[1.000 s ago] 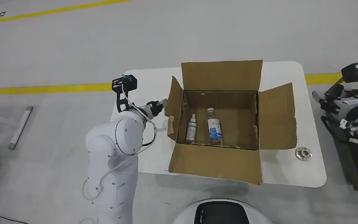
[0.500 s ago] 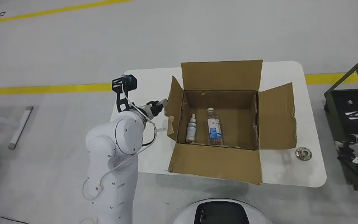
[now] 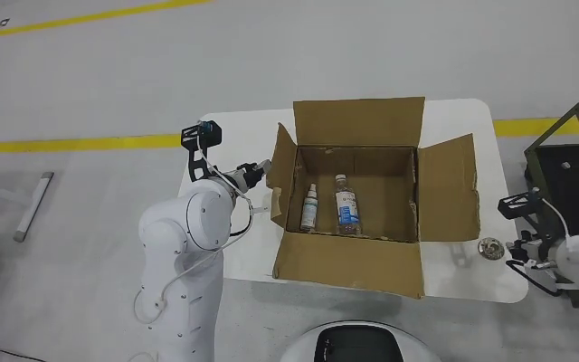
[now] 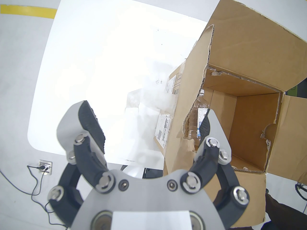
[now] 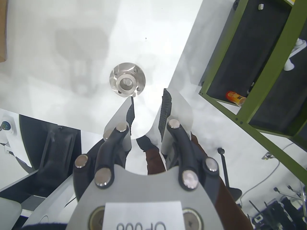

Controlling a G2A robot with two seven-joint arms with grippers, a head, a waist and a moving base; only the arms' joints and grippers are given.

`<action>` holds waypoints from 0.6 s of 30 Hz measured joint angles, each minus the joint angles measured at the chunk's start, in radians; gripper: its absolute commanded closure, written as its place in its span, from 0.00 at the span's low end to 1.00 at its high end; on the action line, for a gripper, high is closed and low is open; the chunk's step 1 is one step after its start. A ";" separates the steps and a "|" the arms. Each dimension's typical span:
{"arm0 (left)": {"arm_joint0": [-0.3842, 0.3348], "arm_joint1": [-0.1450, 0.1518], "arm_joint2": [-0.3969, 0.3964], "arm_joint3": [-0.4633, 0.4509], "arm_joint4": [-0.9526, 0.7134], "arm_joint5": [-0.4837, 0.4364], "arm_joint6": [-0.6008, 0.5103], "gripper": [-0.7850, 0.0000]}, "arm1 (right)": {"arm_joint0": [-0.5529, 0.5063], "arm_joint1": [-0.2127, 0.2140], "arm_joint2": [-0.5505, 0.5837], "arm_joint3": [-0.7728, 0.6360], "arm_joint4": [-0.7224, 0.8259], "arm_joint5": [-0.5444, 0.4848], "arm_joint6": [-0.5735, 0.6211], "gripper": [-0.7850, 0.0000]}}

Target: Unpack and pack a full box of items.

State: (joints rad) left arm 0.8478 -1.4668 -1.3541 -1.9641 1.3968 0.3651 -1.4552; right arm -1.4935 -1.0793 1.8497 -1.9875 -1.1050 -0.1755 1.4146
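The left gripper (image 4: 146, 110) hangs with its fingers spread wide and nothing between them, just outside the left flap of the open brown cardboard box (image 3: 357, 237), which stands on the white bench (image 3: 237, 136). On the box floor, toward its left wall, a small white spray bottle (image 3: 309, 208) lies beside a clear plastic bottle with a blue label (image 3: 346, 206), the two close but apart. With these items inside, the unpacking looks unfinished, and the spray bottle seems the left gripper's natural pick. It should rise over the torn flap rather than push through it, drop straight down, and close across the bottle's body, keeping clear of the neighbour. Right of the box, a round metal flange (image 3: 491, 247) sits on the bench, and the right gripper (image 5: 148, 96) hovers just beyond it, its fingers narrowly parted and holding nothing.
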 measured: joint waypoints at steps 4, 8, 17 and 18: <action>0.000 0.000 0.000 0.000 0.000 0.000 0.000 0.00 | 0.014 0.002 -0.028 0.028 0.007 0.001 -0.012 0.62; 0.000 0.000 0.000 0.000 0.000 0.000 0.000 0.00 | 0.025 0.004 -0.050 0.052 0.013 -0.002 -0.031 0.63; 0.000 0.000 0.000 0.000 0.000 0.000 0.000 0.00 | 0.040 0.008 -0.092 0.091 0.006 0.001 -0.049 0.62; 0.000 0.000 0.000 0.000 0.000 0.000 0.000 0.00 | 0.041 0.009 -0.094 0.094 0.005 0.001 -0.051 0.61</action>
State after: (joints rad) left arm 0.8478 -1.4668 -1.3541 -1.9641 1.3968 0.3651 -1.4552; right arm -1.4528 -1.0705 1.7553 -1.8934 -1.0998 -0.1740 1.3639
